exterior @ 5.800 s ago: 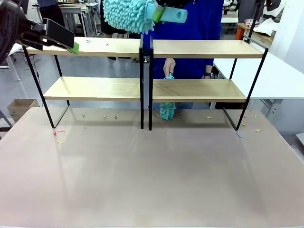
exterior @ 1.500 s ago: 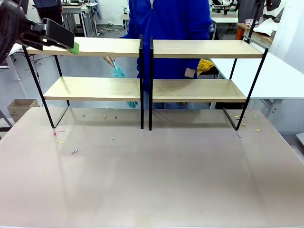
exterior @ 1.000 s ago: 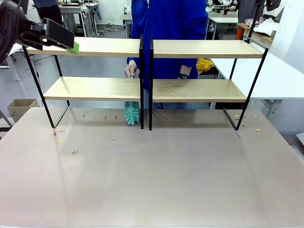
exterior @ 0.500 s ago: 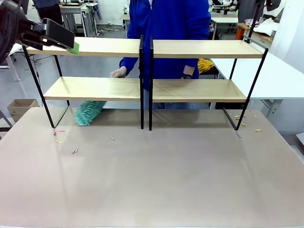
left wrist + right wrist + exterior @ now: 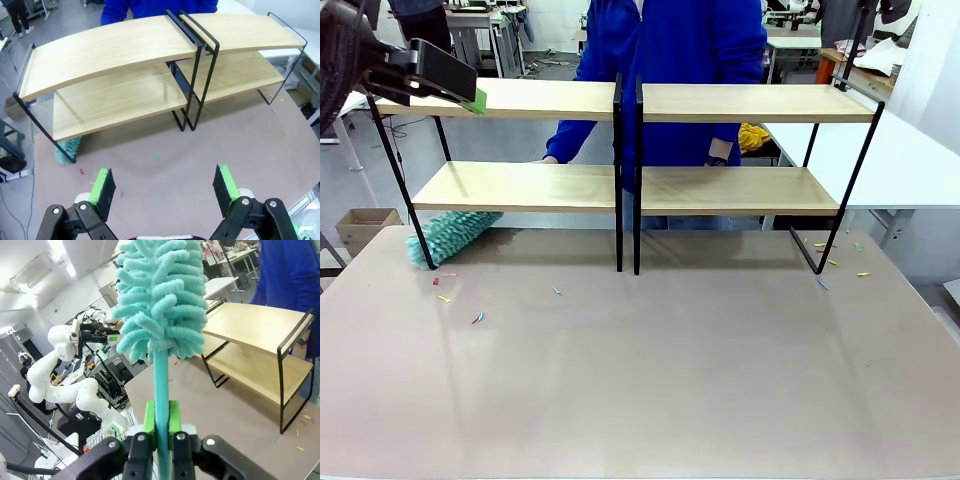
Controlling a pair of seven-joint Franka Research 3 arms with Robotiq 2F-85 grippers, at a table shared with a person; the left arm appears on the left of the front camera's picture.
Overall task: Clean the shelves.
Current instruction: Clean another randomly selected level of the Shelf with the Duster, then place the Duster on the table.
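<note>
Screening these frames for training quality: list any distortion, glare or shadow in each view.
Left wrist view: wide-angle lens bows the light-wood, black-framed shelves into arcs. Front view: boards straight, soft shadow beneath them, faint sheen on the beige tabletop. Right wrist view: bright ceiling lights, fluffy teal duster sharp.

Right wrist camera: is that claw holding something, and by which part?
Yes. The right gripper pinches a fluffy teal duster by its thin handle, just below the head.
</note>
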